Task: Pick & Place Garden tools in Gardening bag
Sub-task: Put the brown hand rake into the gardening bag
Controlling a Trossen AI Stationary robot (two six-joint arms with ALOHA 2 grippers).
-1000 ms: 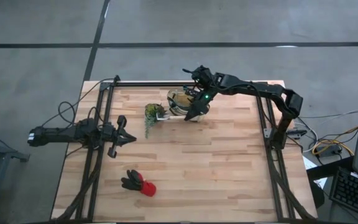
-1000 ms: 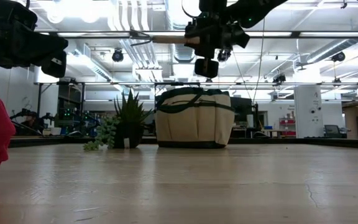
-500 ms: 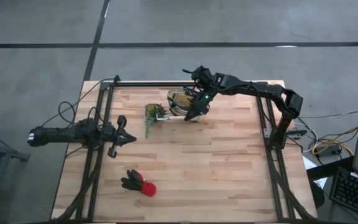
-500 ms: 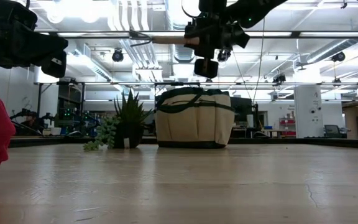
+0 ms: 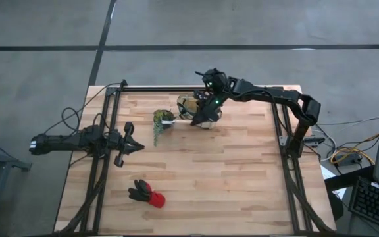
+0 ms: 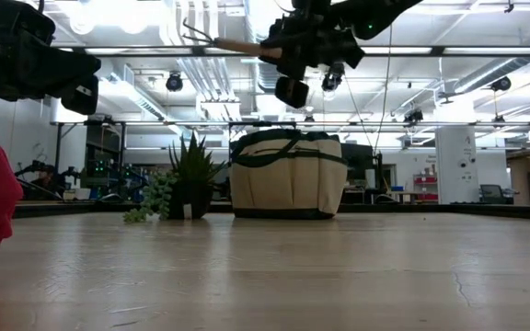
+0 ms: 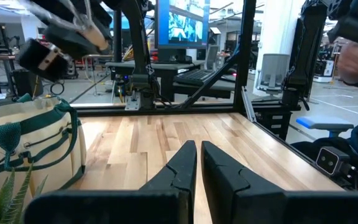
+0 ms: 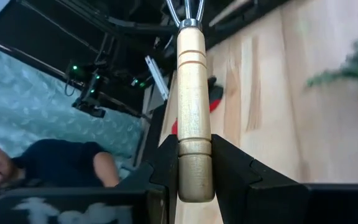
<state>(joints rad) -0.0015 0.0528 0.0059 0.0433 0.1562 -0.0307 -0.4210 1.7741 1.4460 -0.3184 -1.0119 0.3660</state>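
A smooth turned wooden-handled hand tool (image 8: 193, 106) is clamped in the right gripper (image 8: 194, 163) jaws above the tan fabric bag (image 6: 286, 175); left gripper (image 7: 196, 163) jaws slightly apart

Wooden table (image 5: 242, 178) with tan bag (image 6: 287, 175), potted plant (image 5: 162, 120), black-and-red gloves (image 5: 147, 194)

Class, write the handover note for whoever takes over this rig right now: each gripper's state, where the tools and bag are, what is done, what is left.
Right gripper: shut on the wooden-handled hand tool, held above the gardening bag at the table's far side.
Left gripper: slightly open, empty, waiting at the left edge.
Gloves: on the table near the front.
Shears: none visible on the table; the bag's contents cannot be made out.
Left: drop the hand tool into the bag, then fetch the gloves.
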